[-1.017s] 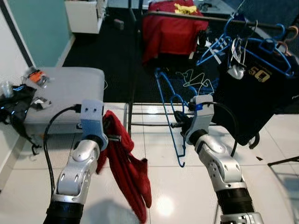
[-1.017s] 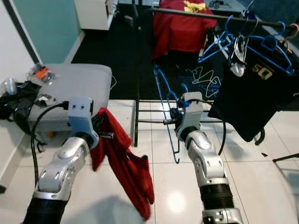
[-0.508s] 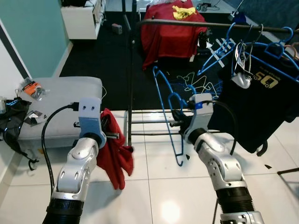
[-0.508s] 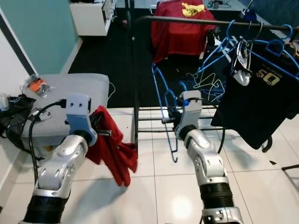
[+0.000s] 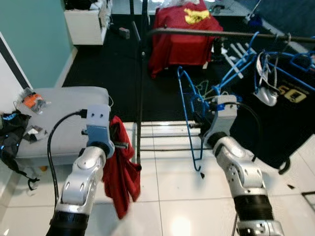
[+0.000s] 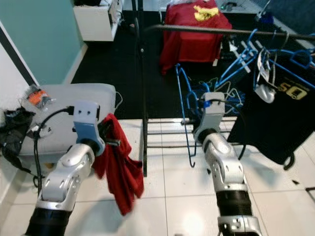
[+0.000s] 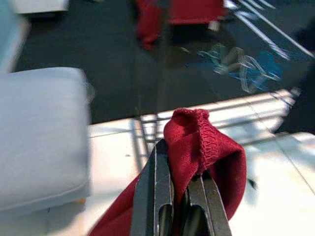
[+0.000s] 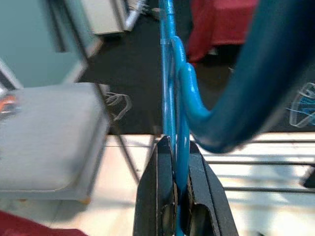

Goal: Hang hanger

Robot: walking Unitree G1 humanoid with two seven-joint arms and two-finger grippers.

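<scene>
White glossy floor tiles [image 5: 162, 211] underfoot, dark carpet [image 5: 108, 73] beyond, teal wall [image 5: 29, 34] at left. Black clothes rail [image 5: 231, 34] across the top, on an upright post [image 5: 141, 93] with low crossbars near the floor. Grey padded bench [image 5: 54, 115] at left, small clutter and a black bag [image 5: 10, 142] at its end. Red-covered piece of furniture [image 5: 182, 34] behind the rail, yellow item on top.

Right hand [image 8: 173, 196] pressed together on a blue hanger [image 5: 189, 115], pinching its thin wire between both fingers. Hanger held up in front of the rack, below the rail and not on it, hook end curving just above the hand, long frame hanging well above the tiles.

Left hand [image 7: 174, 196] pinched on a red cloth [image 5: 120, 169], fabric bunched over the fingertips [image 7: 157, 177] and hanging down beside the left arm, just beside the bench.

Further blue hangers [image 5: 246, 54] on the rail at right, one carrying a black shirt [image 5: 290, 113] with gold print. Loose hangers [image 5: 206, 88] lying on the carpet behind the rack.
</scene>
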